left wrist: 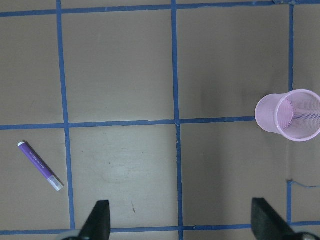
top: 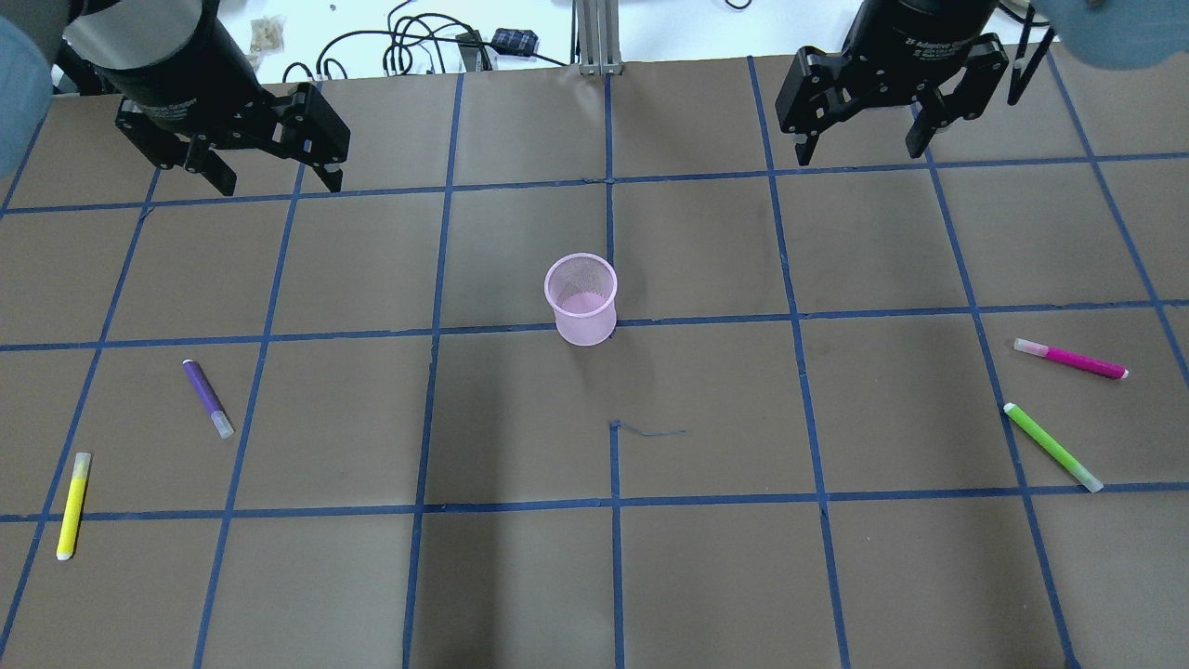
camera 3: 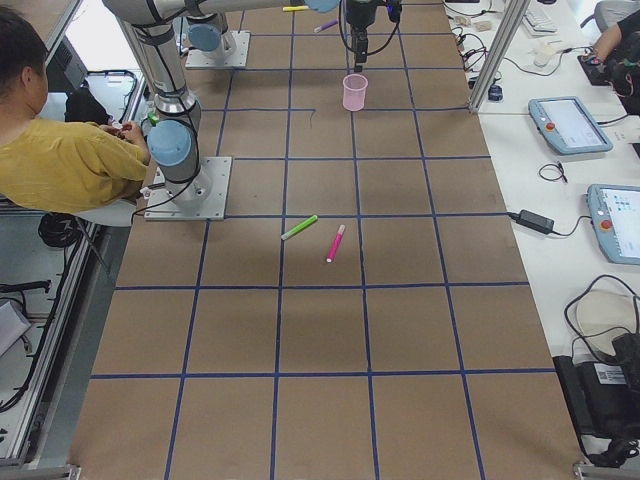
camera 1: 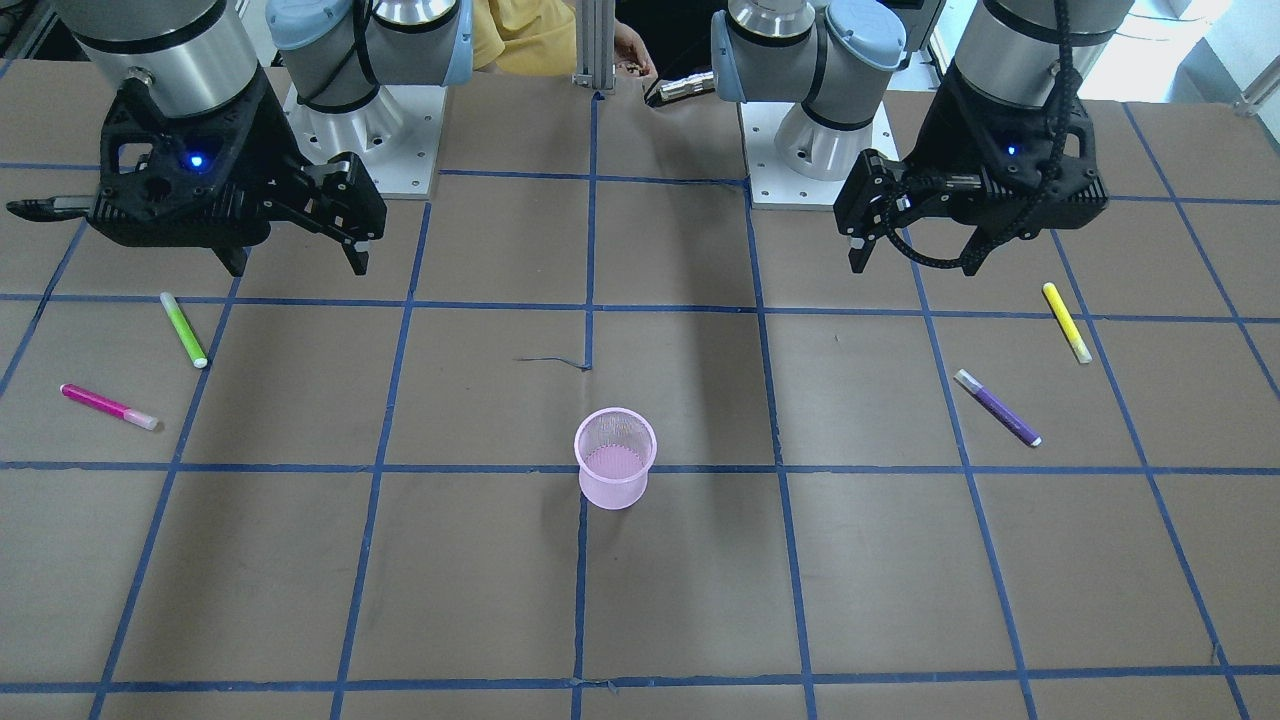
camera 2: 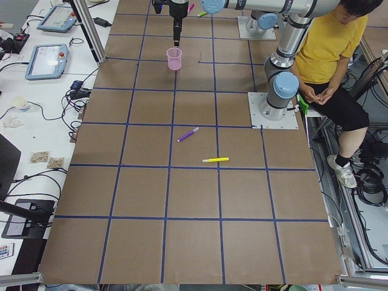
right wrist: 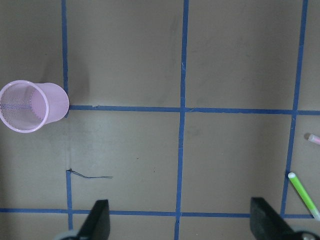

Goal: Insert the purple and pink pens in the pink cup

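Right wrist view: the pink pen (right wrist: 314, 139) was cut by the right edge, only its pale end showing; the green pen (right wrist: 303, 194) ran out at the same edge, lower down.

A robotics lab: two arm bases (camera 2: 273, 112) bolted onto a worktop (camera 2: 194, 200) gridded with blue tape (camera 1: 300, 466), teach pendants (camera 2: 45, 60) and loose cables (camera 2: 79, 94) on white side benches (camera 2: 36, 130), an operator (camera 2: 330, 48) in yellow sitting alongside.
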`<control>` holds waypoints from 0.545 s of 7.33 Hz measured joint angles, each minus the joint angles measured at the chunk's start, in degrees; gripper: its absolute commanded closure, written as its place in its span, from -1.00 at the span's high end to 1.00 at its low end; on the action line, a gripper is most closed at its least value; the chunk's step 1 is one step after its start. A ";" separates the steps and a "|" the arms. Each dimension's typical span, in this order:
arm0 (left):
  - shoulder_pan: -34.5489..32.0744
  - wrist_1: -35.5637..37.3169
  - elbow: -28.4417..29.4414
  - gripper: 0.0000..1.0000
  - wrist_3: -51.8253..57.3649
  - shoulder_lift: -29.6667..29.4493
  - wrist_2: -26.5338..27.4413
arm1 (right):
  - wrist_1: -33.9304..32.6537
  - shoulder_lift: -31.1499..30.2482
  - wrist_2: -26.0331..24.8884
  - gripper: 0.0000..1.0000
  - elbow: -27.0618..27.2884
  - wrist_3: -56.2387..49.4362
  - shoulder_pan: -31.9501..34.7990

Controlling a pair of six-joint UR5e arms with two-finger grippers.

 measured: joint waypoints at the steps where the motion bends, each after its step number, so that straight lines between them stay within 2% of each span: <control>1: 2.27 0.05 -0.10 1.00 -0.11 -0.39 -0.14 | 2.86 0.05 -0.36 1.00 -0.91 0.16 -0.04; 3: 13.05 0.26 -2.09 1.00 0.13 -2.80 -4.86 | 9.28 0.56 -4.09 1.00 -2.33 -1.91 -1.11; 4: 19.04 0.49 -4.00 1.00 0.55 -4.32 -7.10 | 10.18 0.64 -5.09 1.00 -2.36 -7.08 -3.29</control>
